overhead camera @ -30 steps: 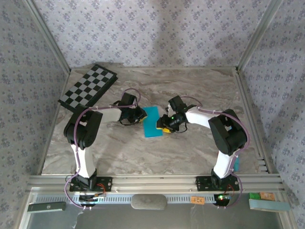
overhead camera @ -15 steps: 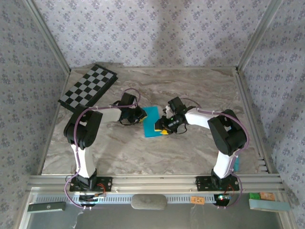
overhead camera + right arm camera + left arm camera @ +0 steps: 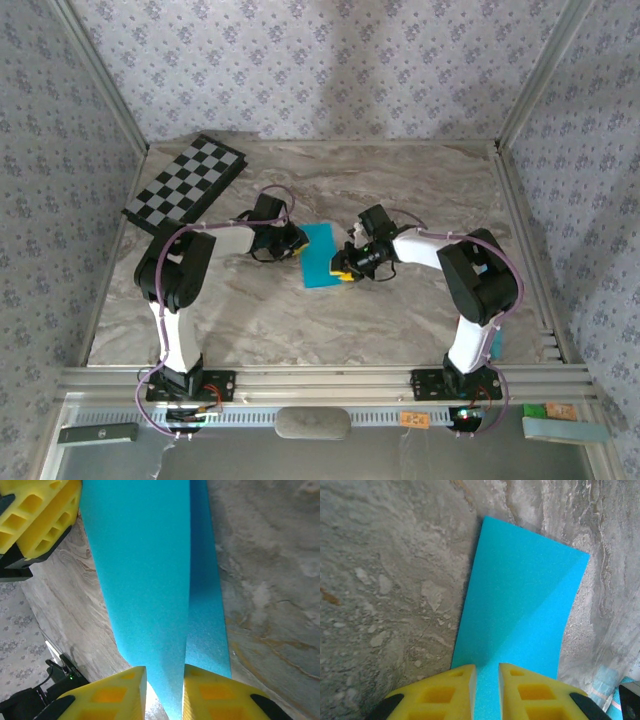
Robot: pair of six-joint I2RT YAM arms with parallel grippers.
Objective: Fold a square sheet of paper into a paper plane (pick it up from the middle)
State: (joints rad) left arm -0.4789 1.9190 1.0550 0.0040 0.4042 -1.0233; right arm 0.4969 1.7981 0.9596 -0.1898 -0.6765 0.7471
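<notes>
The square sheet of paper (image 3: 320,255) is bright turquoise and lies mid-table between my two grippers, bent up into a long fold. My left gripper (image 3: 297,245) is at its left edge. In the left wrist view the paper (image 3: 520,605) runs into the narrow slot between the yellow fingers of the left gripper (image 3: 487,680), which are slightly apart. My right gripper (image 3: 343,270) is at the paper's near right corner. In the right wrist view the raised fold (image 3: 145,580) passes between the fingers of the right gripper (image 3: 165,690), with a sliver of light beside one finger. The left fingers (image 3: 35,515) show at the far end.
A black-and-white checkerboard (image 3: 185,180) lies at the back left of the marble table (image 3: 420,180). Patterned walls close in the back and sides. A pale teal bar (image 3: 565,428) and a grey pad (image 3: 313,423) sit on the front rail below the arm bases.
The right gripper's jaws have narrowed around the paper's fold and its wrist has shifted slightly. The left gripper and arm have stayed still.
</notes>
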